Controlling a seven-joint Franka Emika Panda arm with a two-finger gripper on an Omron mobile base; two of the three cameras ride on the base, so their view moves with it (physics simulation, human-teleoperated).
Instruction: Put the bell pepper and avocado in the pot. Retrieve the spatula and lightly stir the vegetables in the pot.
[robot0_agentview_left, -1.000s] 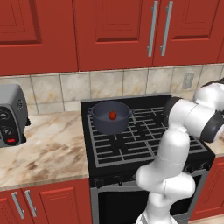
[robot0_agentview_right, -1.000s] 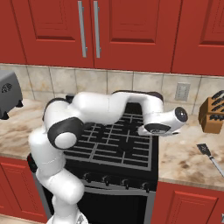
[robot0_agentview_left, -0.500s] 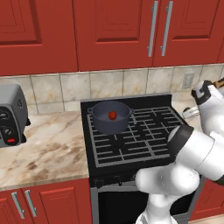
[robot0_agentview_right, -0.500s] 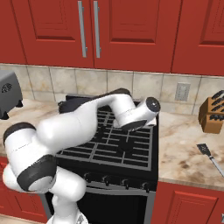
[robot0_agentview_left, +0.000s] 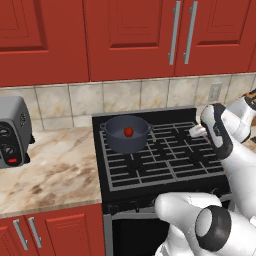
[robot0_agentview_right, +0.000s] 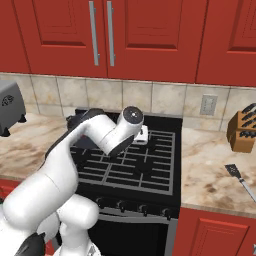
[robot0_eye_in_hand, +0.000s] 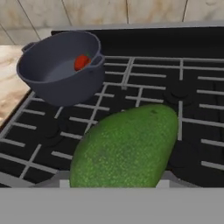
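Gripper (robot0_eye_in_hand: 114, 186) clamped on the green avocado (robot0_eye_in_hand: 127, 148) above the stove grates (robot0_agentview_left: 165, 155), the dark grey-blue pot (robot0_eye_in_hand: 59, 65) lying ahead and to the left in the hand view with the red bell pepper (robot0_eye_in_hand: 81, 62) already inside.

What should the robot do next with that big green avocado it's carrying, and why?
Probably carry the large green avocado on toward the round dark grey-blue metal pot and over its mouth. The hand view shows the avocado held in the hand above the black stove grate, while the small red bell pepper already lies inside the pot.
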